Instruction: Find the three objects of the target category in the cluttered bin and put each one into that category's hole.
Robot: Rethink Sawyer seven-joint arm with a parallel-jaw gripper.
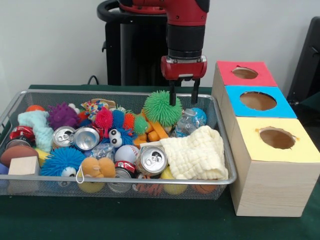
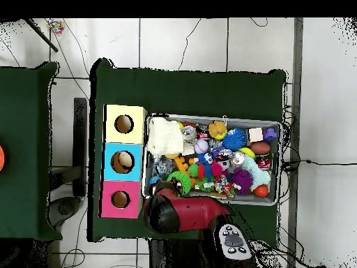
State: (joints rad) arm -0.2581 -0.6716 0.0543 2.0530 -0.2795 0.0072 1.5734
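Gripper point(image 1: 183, 96) hangs straight down from the vertical red and black arm point(image 1: 185, 30) over the far right corner of the wire bin point(image 1: 226, 165), its two black fingers point(image 1: 171, 94) spread apart and empty. One fingertip touches the top of the green spiky ball point(image 1: 161, 109). Beside the bin stands a row of three boxes, each with a hole, red point(image 1: 244, 73), blue point(image 1: 258, 101) and yellow point(image 1: 276, 138).

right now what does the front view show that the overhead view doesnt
Only the front view shows the gripper, open, hanging by the green spiky ball, and the upturned tops of the soda cans. Only the overhead view shows the whole green table, the floor cables, and something inside the blue box's hole; there the arm hides the gripper. Both show the wire bin, the cream cloth and the red, blue and yellow boxes.
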